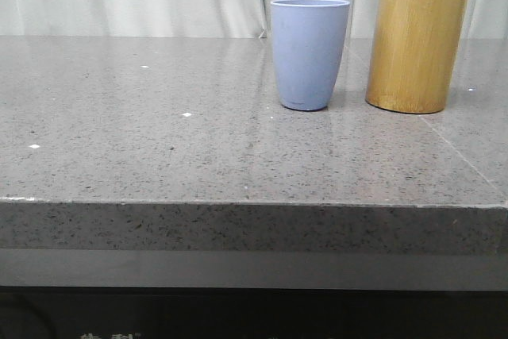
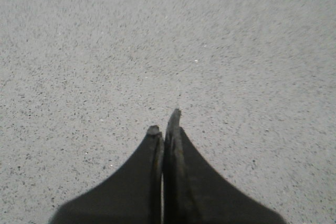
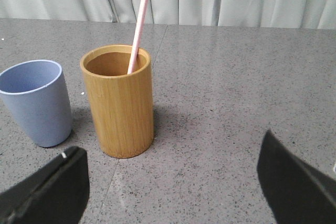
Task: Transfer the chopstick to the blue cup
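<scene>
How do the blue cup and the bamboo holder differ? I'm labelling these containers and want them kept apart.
The blue cup is matte periwinkle and tapers toward its base; the bamboo holder is yellow-brown with straight sides. The bamboo holder stands taller than the blue cup. The bamboo holder has the pink chopstick leaning in it; nothing sticks up out of the blue cup. Both stand upright, side by side, on the grey table, open-topped and handleless.

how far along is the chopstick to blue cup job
Nothing looks done yet: the chopstick stands in the bamboo cylinder, leaning on its rim, and the blue cup beside it looks empty. In hand: the right tool is open, facing the cylinder, apart from it. The left tool is shut over bare table. Left: grasp the chopstick, lift it out, drop it in the blue cup.
</scene>
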`<action>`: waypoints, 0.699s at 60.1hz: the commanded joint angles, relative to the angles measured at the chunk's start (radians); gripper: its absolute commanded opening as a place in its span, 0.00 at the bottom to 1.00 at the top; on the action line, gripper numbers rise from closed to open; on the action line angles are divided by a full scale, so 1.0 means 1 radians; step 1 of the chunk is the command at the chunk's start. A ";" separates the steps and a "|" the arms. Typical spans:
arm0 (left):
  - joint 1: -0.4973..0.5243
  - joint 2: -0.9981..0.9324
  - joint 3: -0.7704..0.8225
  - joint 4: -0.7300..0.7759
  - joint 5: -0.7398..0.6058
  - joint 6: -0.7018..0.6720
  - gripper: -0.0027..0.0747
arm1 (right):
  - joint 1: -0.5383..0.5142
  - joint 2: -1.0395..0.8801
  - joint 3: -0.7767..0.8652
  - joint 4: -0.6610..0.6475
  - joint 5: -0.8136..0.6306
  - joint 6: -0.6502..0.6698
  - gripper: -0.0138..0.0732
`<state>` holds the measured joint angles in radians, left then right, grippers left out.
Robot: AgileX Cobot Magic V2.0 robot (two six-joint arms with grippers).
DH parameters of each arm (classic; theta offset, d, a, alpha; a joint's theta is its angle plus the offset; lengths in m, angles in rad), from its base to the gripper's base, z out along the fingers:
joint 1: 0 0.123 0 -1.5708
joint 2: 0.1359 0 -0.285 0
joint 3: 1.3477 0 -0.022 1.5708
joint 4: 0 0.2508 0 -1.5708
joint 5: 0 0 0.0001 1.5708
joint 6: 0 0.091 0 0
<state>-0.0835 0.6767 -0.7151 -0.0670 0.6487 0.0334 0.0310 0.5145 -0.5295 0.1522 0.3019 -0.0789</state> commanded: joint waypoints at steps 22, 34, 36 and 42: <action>-0.027 -0.377 0.260 -0.022 -0.217 0.001 0.01 | -0.001 0.037 -0.037 0.075 -0.147 -0.002 0.91; -0.027 -0.380 0.260 -0.022 -0.224 0.001 0.01 | -0.001 0.275 -0.150 0.133 -0.352 -0.002 0.91; -0.027 -0.380 0.260 -0.022 -0.224 0.001 0.01 | -0.001 0.327 -0.189 0.137 -0.357 -0.002 0.91; -0.027 -0.380 0.260 -0.022 -0.224 0.001 0.01 | 0.007 0.469 -0.306 0.193 -0.350 -0.001 0.91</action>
<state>-0.1037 0.2904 -0.4288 -0.0749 0.5066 0.0350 0.0328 0.8817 -0.7184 0.2994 0.0420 -0.0789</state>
